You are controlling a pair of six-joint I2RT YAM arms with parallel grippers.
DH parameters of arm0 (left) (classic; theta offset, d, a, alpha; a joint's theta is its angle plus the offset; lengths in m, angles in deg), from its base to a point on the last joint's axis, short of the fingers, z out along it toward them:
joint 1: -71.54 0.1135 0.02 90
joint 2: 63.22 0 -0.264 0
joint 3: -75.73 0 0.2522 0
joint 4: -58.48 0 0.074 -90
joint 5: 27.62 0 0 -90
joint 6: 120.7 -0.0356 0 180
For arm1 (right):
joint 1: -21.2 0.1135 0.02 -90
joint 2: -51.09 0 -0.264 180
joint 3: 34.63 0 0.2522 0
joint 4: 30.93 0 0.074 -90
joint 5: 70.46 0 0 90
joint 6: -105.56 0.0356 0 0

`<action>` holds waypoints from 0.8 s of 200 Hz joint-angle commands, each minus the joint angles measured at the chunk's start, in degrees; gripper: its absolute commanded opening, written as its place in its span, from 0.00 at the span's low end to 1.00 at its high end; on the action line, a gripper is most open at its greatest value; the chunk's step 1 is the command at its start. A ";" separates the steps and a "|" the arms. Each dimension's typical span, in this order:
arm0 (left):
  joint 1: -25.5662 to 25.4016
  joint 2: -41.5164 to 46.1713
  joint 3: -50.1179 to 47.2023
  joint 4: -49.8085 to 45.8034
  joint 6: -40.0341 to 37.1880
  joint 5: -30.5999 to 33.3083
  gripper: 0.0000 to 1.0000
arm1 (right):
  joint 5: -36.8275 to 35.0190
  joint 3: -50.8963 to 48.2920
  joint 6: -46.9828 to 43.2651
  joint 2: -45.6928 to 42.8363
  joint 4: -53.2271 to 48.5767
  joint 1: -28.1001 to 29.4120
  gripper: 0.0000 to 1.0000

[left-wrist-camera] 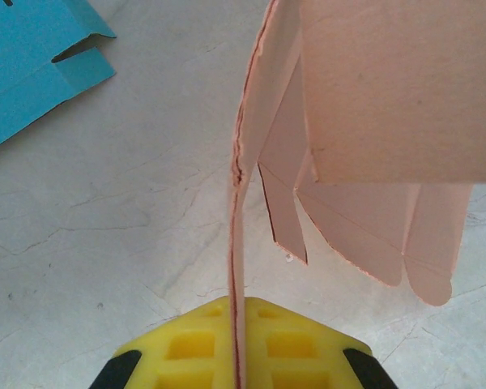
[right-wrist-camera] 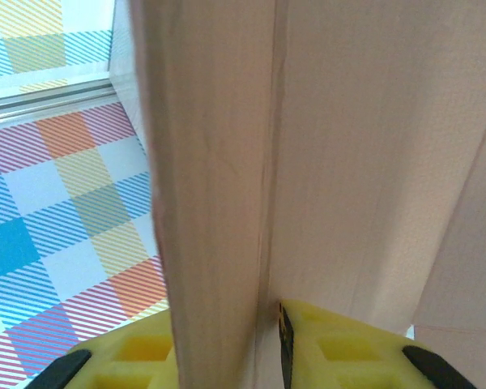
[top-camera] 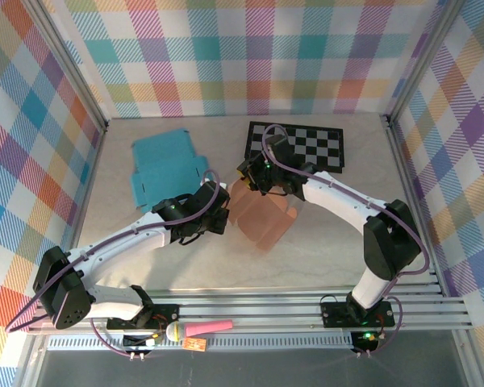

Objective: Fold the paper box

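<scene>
The paper box [top-camera: 266,219] is a salmon-pink cardboard blank, partly folded and held up off the table between both arms. My left gripper [top-camera: 223,216] is at its left edge. In the left wrist view the yellow pads [left-wrist-camera: 186,348] of that gripper [left-wrist-camera: 236,344] are shut on a thin wall of the box [left-wrist-camera: 373,97], with flaps hanging down to the right. My right gripper [top-camera: 255,182] is at the box's far top corner. In the right wrist view this gripper [right-wrist-camera: 227,352] is part open around a folded panel of the box [right-wrist-camera: 356,146].
A flat blue box blank [top-camera: 165,165] lies on the table at the back left, and its corner [left-wrist-camera: 32,65] shows in the left wrist view. A black-and-white checkered mat [top-camera: 306,145] lies at the back centre. A pink-and-yellow tool [top-camera: 198,329] rests on the front rail.
</scene>
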 commanded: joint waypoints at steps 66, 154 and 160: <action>-0.31 1.09 2.41 -2.17 0.64 0.12 0.00 | -0.01 -1.00 0.37 -4.84 -0.36 0.47 0.23; -0.32 1.99 2.05 -2.71 0.44 0.67 0.00 | 0.44 0.94 -0.46 -2.53 -4.84 0.21 0.26; -0.34 1.99 2.07 -2.62 0.33 0.66 0.00 | 0.44 1.21 -0.71 -2.19 -4.99 0.16 0.26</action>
